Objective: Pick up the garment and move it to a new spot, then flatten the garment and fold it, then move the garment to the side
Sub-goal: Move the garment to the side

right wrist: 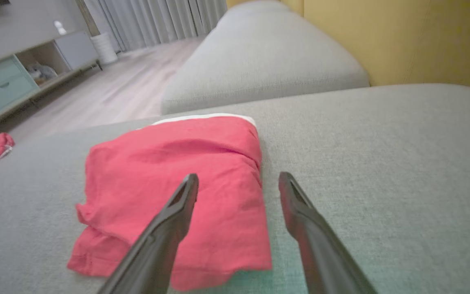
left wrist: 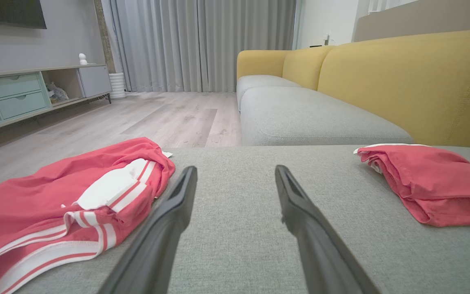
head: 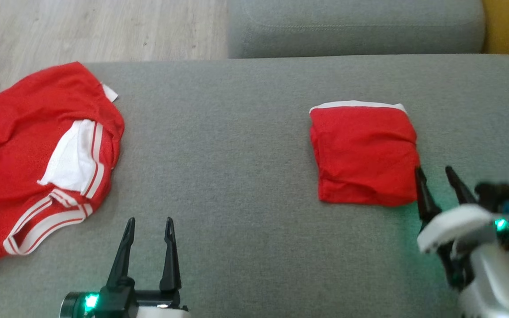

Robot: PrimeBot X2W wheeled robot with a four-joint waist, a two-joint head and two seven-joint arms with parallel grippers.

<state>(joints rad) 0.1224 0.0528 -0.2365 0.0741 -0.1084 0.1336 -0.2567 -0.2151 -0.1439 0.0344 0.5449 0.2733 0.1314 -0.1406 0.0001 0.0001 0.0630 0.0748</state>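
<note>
A folded red garment (head: 365, 154) with a white edge lies flat on the grey cushion, right of centre; it also shows as the folded garment (left wrist: 435, 183) and the folded garment (right wrist: 178, 192). My right gripper (head: 435, 174) stands open at its near right corner, one finger over the cloth edge, holding nothing; in its own wrist view the right gripper (right wrist: 237, 179) straddles that right edge. A crumpled red garment (head: 38, 159) with white stripes lies at the far left, seen too as the crumpled garment (left wrist: 67, 204). My left gripper (head: 149, 223) is open and empty between them.
The grey sofa cushion (head: 237, 154) carries both garments. A second grey seat (head: 356, 26) lies beyond it, with a yellow backrest (left wrist: 406, 81) at right. Wooden floor (head: 95, 26) lies past the left edge, and a low cabinet (left wrist: 23, 94) stands against the wall.
</note>
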